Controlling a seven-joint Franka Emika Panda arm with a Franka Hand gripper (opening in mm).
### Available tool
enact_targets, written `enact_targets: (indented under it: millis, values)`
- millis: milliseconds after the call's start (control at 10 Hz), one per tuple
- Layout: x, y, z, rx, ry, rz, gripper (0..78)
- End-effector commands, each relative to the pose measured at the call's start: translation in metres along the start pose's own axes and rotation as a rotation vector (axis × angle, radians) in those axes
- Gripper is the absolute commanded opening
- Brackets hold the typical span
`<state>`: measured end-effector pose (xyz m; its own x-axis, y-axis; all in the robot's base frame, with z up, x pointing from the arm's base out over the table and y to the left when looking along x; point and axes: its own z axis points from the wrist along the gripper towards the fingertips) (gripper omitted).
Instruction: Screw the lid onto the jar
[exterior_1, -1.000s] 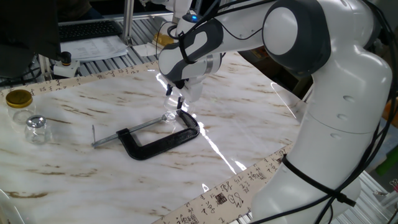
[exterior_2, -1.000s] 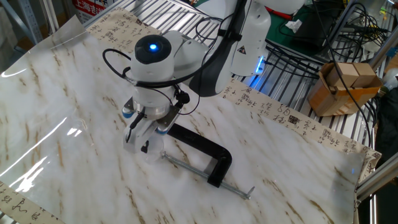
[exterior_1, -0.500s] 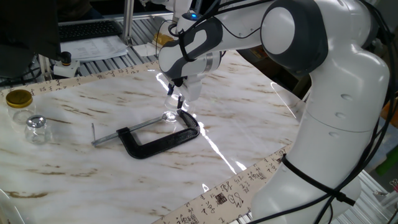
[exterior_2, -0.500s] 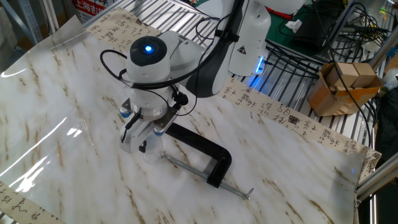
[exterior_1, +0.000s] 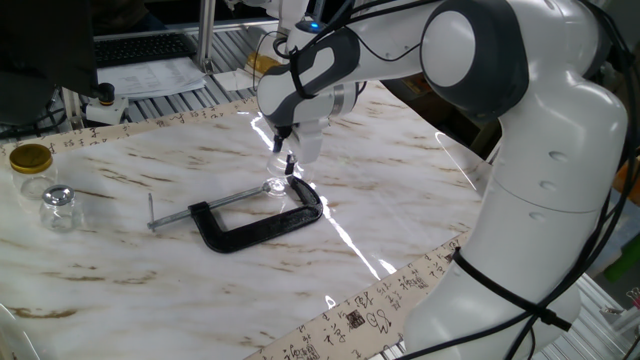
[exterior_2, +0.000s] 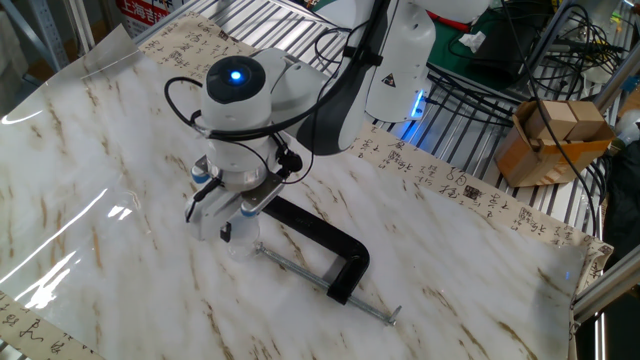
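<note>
The tiny clear jar (exterior_1: 272, 187) stands on the marble table beside the screw rod of the black C-clamp. In the other fixed view the jar (exterior_2: 243, 244) is a faint glassy shape under the wrist. My gripper (exterior_1: 284, 158) points down just above and behind it, with its fingers (exterior_1: 291, 165) fairly wide apart. In the other fixed view the gripper (exterior_2: 224, 222) hides most of the jar. The transparent lid cannot be picked out apart from the jar's glinting round top, so I cannot say whether it sits between the fingers.
The black C-clamp (exterior_1: 255, 225) lies right against the jar, its rod running left to a handle (exterior_1: 150, 212); it also shows in the other view (exterior_2: 325, 248). A gold-lidded jar (exterior_1: 30, 160) and a bulbous clear jar (exterior_1: 57, 206) stand at the far left.
The gripper has turned about its vertical axis over the jar and drifted slightly. The C-clamp has swung a little, its rod end shifting. The jar stays where it was.
</note>
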<state>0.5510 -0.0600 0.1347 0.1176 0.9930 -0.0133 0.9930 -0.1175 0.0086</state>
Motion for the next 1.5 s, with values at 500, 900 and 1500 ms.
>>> enact_targets:
  millis: [500, 900, 1500]
  values:
    - [-0.002, 0.001, -0.001, -0.006, 0.001, 0.028, 77.5]
    - [-0.002, 0.001, -0.001, -0.006, 0.001, 0.028, 77.5]
    - [-0.008, -0.002, -0.033, 0.004, -0.003, -0.036, 77.5]
